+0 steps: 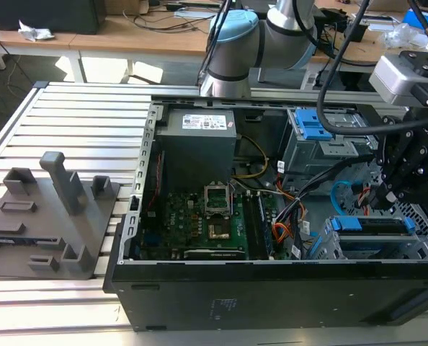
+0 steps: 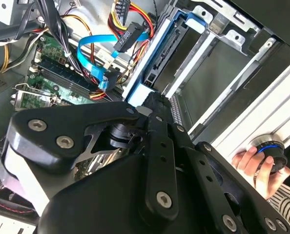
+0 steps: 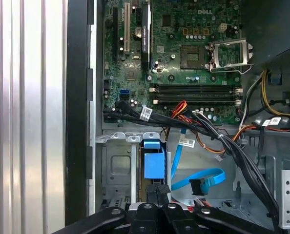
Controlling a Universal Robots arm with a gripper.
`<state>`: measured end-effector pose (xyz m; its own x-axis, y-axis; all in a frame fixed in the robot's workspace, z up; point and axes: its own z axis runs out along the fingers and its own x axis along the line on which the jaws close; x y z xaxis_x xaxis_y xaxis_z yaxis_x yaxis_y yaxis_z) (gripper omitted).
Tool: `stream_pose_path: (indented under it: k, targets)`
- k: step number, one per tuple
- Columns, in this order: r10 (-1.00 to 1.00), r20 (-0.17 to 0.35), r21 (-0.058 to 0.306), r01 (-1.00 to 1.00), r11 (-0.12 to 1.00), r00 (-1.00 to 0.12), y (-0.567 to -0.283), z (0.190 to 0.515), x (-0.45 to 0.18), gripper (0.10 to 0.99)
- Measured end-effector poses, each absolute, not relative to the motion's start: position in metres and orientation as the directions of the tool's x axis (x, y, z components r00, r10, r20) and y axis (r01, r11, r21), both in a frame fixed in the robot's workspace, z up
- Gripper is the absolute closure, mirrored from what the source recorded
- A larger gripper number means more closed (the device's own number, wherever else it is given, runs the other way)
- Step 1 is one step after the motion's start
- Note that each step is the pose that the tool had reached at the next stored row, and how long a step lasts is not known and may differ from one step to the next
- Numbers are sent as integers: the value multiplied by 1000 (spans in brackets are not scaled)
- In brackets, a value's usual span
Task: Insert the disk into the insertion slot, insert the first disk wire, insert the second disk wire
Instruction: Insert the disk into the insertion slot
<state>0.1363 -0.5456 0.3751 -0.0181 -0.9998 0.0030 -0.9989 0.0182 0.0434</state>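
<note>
Okay, I've got the gripper (image 3: pixel 158 187) down inside the computer case (image 1: pixel 272 295), just off the edge of the motherboard (image 3: pixel 184 53), right over the insertion slot (image 3: pixel 116 165). The disk (image 3: pixel 153 163) is standing in that slot, showing its blue carrier, just beside the motherboard. The gripper looks pinched together with nothing between the fingers that I can see, tips right at the disk's edge (touching or just shy of it, I can't tell). A blue ribbon cable (image 3: pixel 203 176) loops between the motherboard and the disk, its black plug lying free near the disk. In the second wrist view a person's hand (image 2: pixel 250 163) grips a round black knob (image 2: pixel 271 150) outside the case. The case itself sits on the slatted desk (image 1: pixel 77 122), and a grey fixture (image 1: pixel 48 216) stands on the desk well apart from the motherboard.
</note>
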Motion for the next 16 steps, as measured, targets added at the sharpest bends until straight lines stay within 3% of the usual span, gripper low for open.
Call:
stream_pose_path:
  k: [16]
  targets:
    - [-1000,3,43,-999,18,-18,-546,362,144,980]
